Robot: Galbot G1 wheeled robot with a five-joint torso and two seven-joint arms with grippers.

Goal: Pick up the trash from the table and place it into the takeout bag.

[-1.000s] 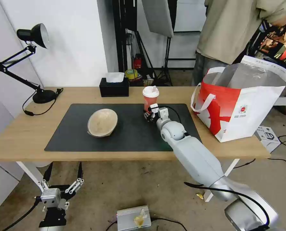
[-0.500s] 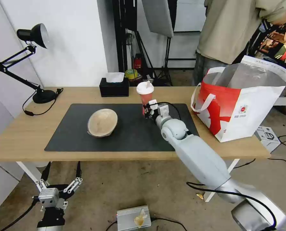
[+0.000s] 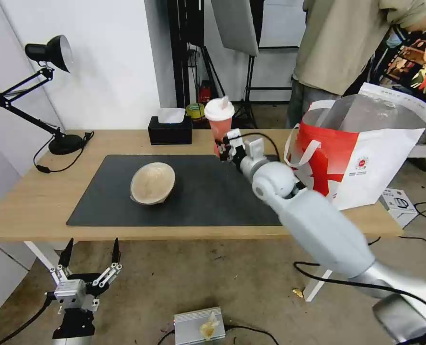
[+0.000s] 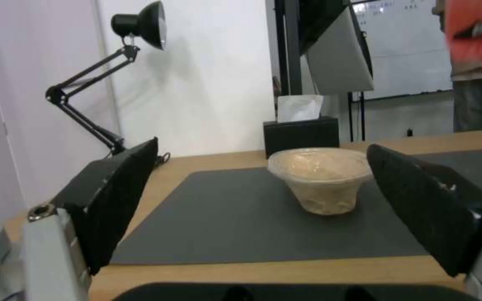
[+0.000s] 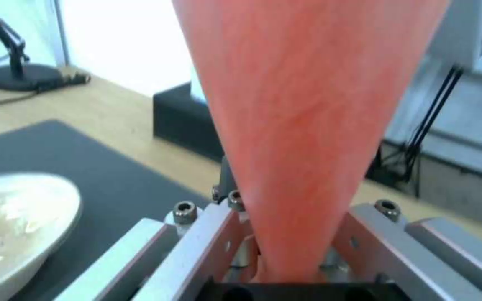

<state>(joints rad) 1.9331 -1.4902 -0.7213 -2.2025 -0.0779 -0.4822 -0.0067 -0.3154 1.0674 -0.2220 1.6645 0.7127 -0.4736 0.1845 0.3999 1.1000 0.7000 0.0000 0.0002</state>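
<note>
- The right tool is clamped on the lower part of the red cup and holds it in the air above the back edge of the bench, well left of the back right corner of the dark mat. The cup stands close to upright, white lid on top.
- In the right wrist view the cup's narrow base sits wedged between the two metal fingers, so the grip is low on the body.
- The beige bowl rests on the mat toward its left half, upright on its base, well apart from the cup.
- The red-and-white bag stands open at the right end of the bench, foil lining showing and handles drooping outward. The cup is still well to its left and not yet over the mouth.
- The left tool hangs in front of the bench, a little higher than its top, fingers spread wide and holding nothing. Through its wrist view the bowl sits framed between them.
- Step in hand, as I judge it: carrying the cup across to the bag.
- The next move calls for enough height to clear the bag's rim and near handle, then centring over the opening before letting go. With so low a grip the cup could tip.
</note>
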